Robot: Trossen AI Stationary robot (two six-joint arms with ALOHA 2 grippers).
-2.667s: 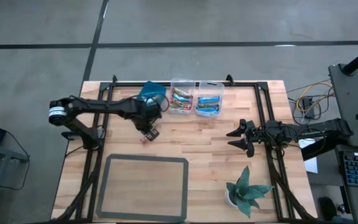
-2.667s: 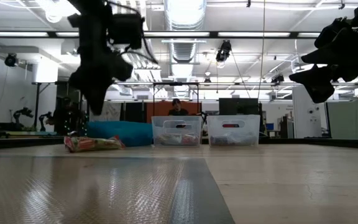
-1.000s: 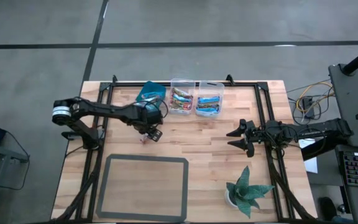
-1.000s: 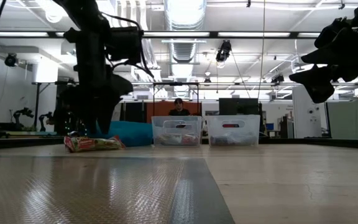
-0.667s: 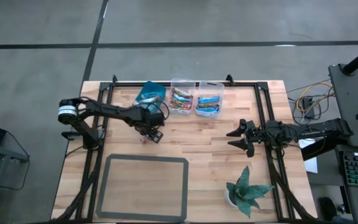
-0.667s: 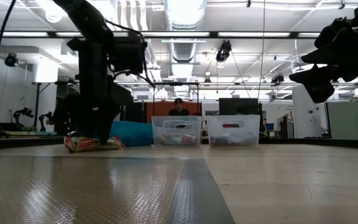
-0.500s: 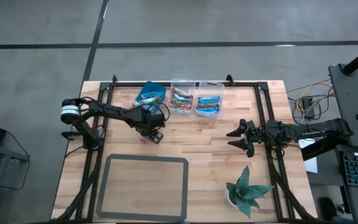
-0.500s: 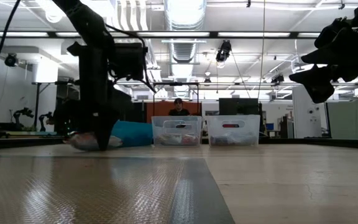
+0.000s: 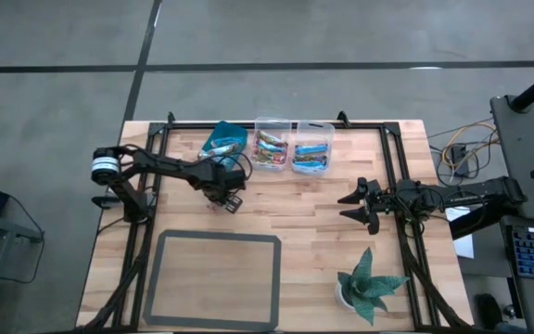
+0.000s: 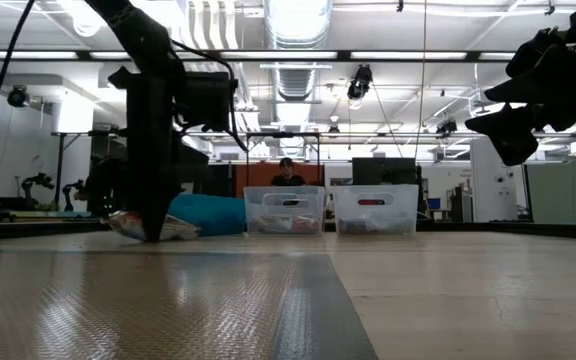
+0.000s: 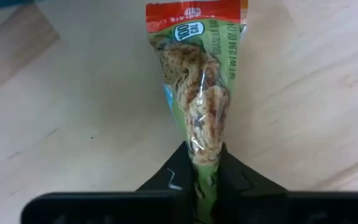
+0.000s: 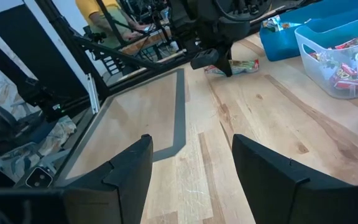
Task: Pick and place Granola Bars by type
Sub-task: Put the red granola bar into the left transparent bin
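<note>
On the table just below my left wrist: my left fingers [image 11: 205,180] are clamped on one end of a granola bar [image 11: 199,93], green wrapper with a red end band. Its long axis runs straight out ahead of the fingers, so the bar lies in line with the grip, free end pointing away from me. In the high view that puts my left gripper [image 9: 221,198] and the bar on the table near the bins, just in front of the teal bin [image 9: 224,140]. The bar looks to be resting on the wood, not lifted yet.

Left arm is clearly the one for this; the right gripper [image 9: 358,206] hangs well apart over the right side of the table, fingers apart, holding nothing.

Farther back: clear bin [image 9: 272,148] with the reddish-brown bars, then the second clear bin [image 9: 312,150] with blue bars. Teal bin is the nearest of the three.

Versus a second ago: my left fingers were already nearly shut, higher up; now they're down at the bar. The bar still lies side-on to the low camera. Right arm hasn't moved.

Next, I'd say: lift and carry to the matching bin.
</note>
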